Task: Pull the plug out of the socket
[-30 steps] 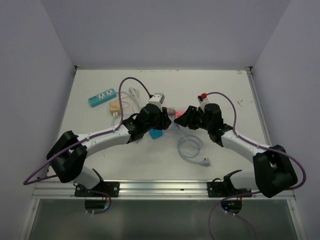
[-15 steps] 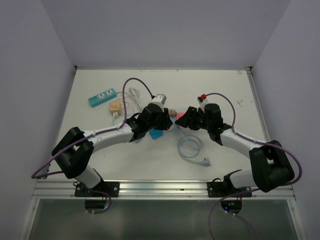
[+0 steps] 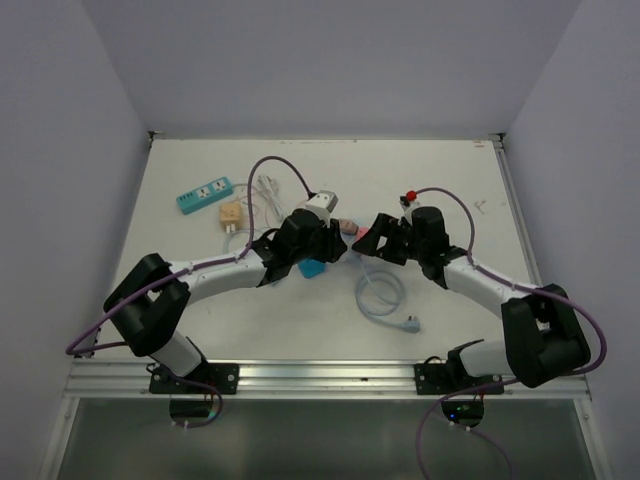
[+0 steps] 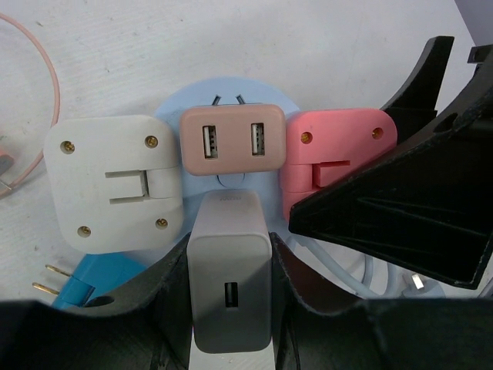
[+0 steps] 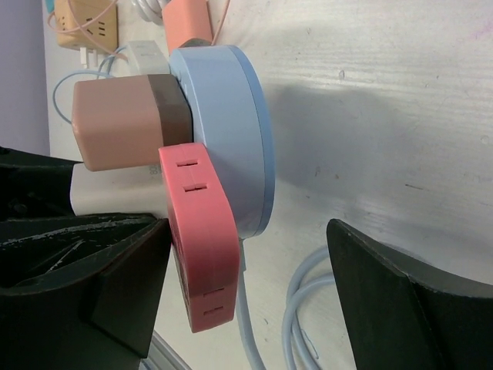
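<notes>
My left pincer point(image 4: 229, 271) clenched on grey plug point(image 4: 229, 254), seated in round blue socket point(image 5: 231, 131); right pincer point(image 5: 248, 258) released, jaws wide, straddling pink plug point(image 5: 202, 247).

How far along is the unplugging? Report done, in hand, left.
Done: nothing visibly; the white plug, brown USB plug, pink plug and grey charger all sit on the round blue socket. In hand: the left gripper clamps the grey charger; the right gripper is open, straddling the socket by the pink plug. Left: the pull itself.
</notes>
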`<state>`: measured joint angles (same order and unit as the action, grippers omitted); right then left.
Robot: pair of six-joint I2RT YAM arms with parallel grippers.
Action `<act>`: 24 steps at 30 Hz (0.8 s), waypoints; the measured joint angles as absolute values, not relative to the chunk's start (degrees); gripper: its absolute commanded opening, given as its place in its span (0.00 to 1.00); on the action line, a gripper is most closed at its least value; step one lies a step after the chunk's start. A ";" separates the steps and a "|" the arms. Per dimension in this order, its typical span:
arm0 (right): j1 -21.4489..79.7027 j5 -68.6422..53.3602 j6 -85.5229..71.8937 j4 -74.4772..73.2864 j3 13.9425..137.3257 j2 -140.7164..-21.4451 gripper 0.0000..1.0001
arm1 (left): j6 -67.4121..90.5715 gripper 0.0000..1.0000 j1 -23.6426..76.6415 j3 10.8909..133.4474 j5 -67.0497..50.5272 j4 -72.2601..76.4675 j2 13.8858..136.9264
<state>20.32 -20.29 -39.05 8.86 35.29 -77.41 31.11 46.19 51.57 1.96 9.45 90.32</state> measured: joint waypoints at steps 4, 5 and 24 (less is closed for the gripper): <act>20.14 -20.34 -39.44 5.23 36.88 -76.58 0.85 | 28.08 0.00 46.13 51.37 0.38 10.50 90.32; 19.99 -20.34 -39.44 4.47 37.36 -76.29 0.86 | 27.38 0.00 46.13 51.37 0.16 10.59 90.32; 19.53 -20.71 -37.19 -2.90 42.89 -75.24 0.69 | 18.94 0.00 46.13 49.65 -4.32 11.53 89.82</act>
<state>19.53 -20.71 -37.19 -2.90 42.89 -75.24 18.94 46.13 49.65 -4.32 11.53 89.82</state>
